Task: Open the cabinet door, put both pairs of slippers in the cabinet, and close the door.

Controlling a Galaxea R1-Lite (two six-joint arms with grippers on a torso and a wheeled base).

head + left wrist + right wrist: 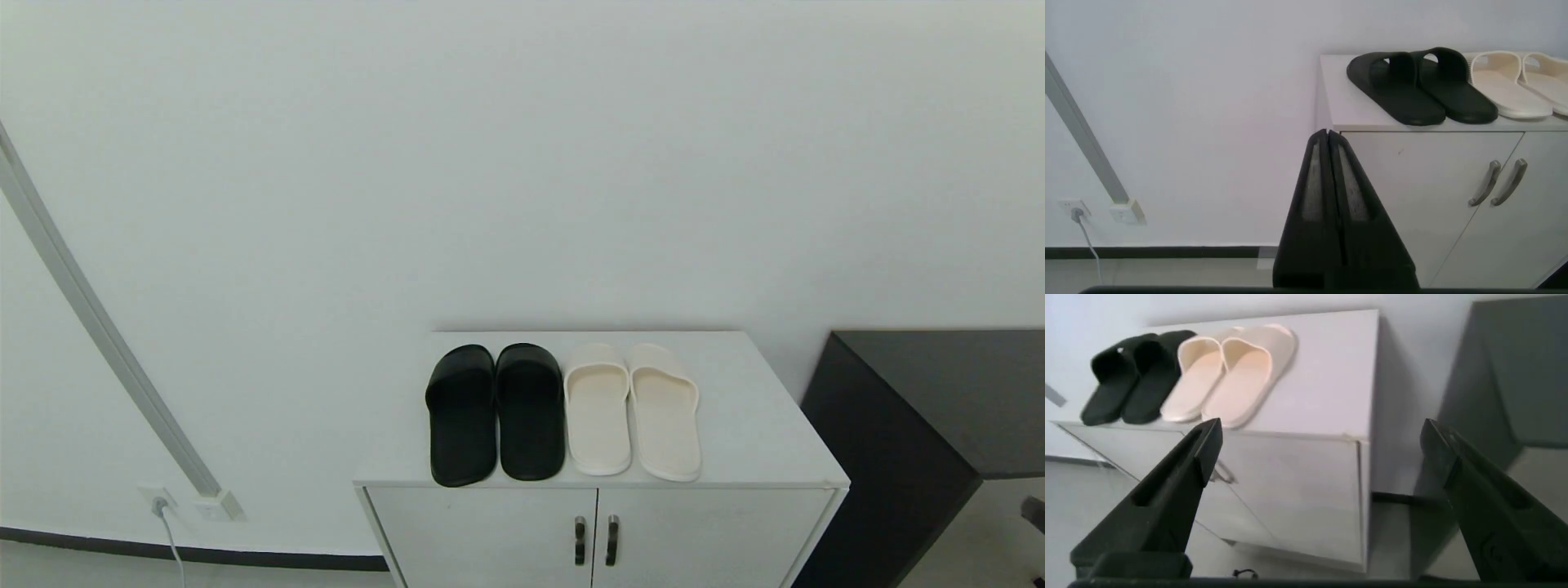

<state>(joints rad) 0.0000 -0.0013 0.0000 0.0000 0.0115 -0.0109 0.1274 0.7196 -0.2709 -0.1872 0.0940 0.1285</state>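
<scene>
Left wrist: left gripper (1328, 135) pinched together. Right wrist: right gripper (1321, 425) spread wide. Head: black slippers (495, 414), white slippers (633, 411) atop cabinet (751, 425), doors (490, 535) closed.

The tool (1320, 429), jaws spread, faces black slippers (1127, 376) beside cream slippers (1229, 367) atop the cabinet (1331, 359).

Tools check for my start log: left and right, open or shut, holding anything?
Left tool: closed, holding nothing.
Right tool: open, holding nothing.
</scene>
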